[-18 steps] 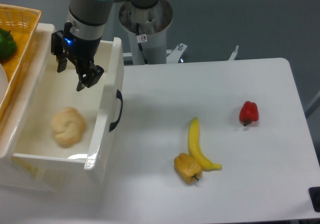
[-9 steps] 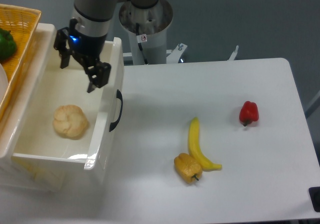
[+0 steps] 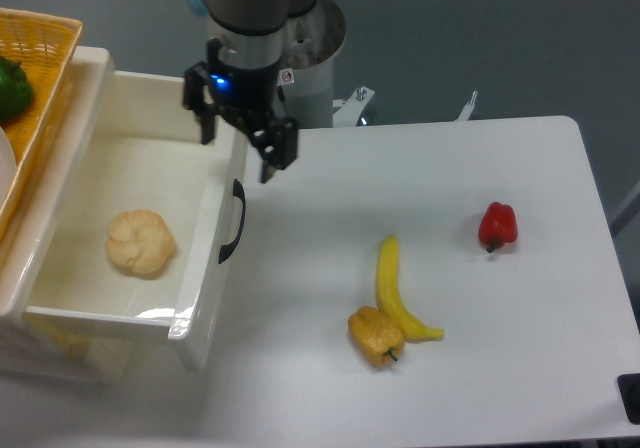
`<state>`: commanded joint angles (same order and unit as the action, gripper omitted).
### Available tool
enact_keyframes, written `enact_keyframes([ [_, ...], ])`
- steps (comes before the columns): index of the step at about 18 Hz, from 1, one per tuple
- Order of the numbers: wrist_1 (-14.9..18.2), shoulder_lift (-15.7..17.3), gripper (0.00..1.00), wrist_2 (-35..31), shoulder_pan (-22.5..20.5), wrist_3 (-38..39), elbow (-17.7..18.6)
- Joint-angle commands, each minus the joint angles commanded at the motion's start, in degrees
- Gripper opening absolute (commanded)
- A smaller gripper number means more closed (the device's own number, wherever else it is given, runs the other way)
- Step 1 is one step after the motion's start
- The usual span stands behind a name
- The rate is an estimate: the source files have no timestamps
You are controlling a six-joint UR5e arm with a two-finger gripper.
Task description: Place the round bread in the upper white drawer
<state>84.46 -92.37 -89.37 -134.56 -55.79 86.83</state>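
Comparing with the view one second back: gripper now shifted rightward, out from over the drawer interior to a position above the front wall by the black handle. Fingers spread apart, gripping nothing, pointing down; one fingertip hanging over the white table, the other toward the drawer side. Blue light lit on the wrist.

Round bread lying on the floor of the upper white drawer, left-of-centre, slightly displaced from the blurred position a second ago, matching the half-second-old position. Apart from all four walls. Creased, lobed top facing up toward the camera. Outline close to circular; no clear long axis, no discernible heading.

Drawer itself unchanged in position, open, front wall facing the table.

Elsewhere unchanged: yellow banana lying roughly lengthwise toward the camera, lower end curving right; yellow-orange bell pepper touching the banana near that lower end; red bell pepper well apart to the right. Woven yellow basket at upper left, green vegetable inside, partly cut off by the frame edge.
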Motion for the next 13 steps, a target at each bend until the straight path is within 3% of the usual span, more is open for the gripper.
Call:
enact_keyframes([
  [5, 0.2, -0.3, 1.00, -0.7, -4.8, -5.8, 1.3],
  [13, -0.3, -0.6, 1.00, -0.5, -8.5, -6.4, 3.3],
])
